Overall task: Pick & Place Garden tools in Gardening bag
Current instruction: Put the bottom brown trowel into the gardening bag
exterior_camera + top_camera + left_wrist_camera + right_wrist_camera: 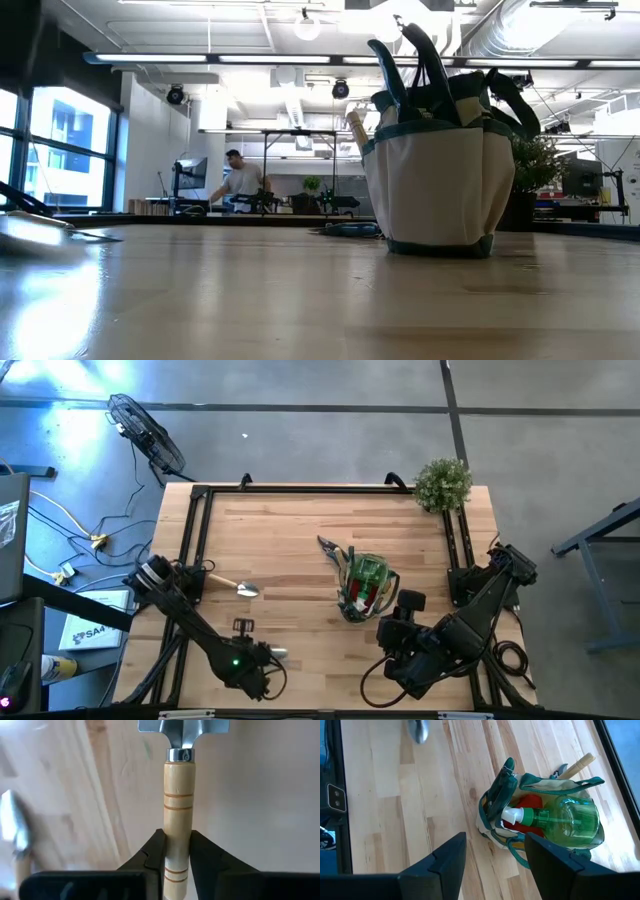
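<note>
Wooden tabletop [300, 540] under your arms carries the gardening bag [365, 588] near its middle, with a green spray bottle [565, 820] and a red piece [527, 805] inside. Your left gripper [177, 851] is clamped on a wooden-handled trowel [178, 805] at the near left edge. Your right gripper [495, 852] hangs part open beside the bag, while another trowel [235, 585] lies at the left.

Open tabletop [290, 540] left of the bag [365, 585] – a trowel [235, 586] lies there – plant [442, 483] blocks the far-right corner
</note>
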Tool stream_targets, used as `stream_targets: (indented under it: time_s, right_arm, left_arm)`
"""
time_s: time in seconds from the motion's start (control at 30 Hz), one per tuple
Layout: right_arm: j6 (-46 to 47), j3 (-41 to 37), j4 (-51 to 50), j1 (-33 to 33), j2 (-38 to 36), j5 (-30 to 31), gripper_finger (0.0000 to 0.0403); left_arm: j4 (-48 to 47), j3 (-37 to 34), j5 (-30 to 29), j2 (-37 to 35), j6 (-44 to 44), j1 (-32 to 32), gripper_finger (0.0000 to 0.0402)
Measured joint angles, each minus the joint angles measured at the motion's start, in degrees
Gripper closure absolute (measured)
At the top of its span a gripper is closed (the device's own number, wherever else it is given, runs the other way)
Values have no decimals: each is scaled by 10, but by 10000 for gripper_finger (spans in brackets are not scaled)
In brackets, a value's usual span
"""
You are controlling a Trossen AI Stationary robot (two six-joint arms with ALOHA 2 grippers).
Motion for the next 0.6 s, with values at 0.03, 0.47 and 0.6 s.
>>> stream_targets:
  time_s: [0.03,0.47,0.6]
  right_arm:
    - [0,0,0,0,0,0,210]
    - [-34,-112,70,-18,0,72,210]
    - [-92,-124,134,-35,0,118,210]
  left_arm:
    - [-38,23,8,-1,-6,1,349]
    - [-248,302,22,-6,44,10,349]
    - [-246,318,10,-5,29,37,349]
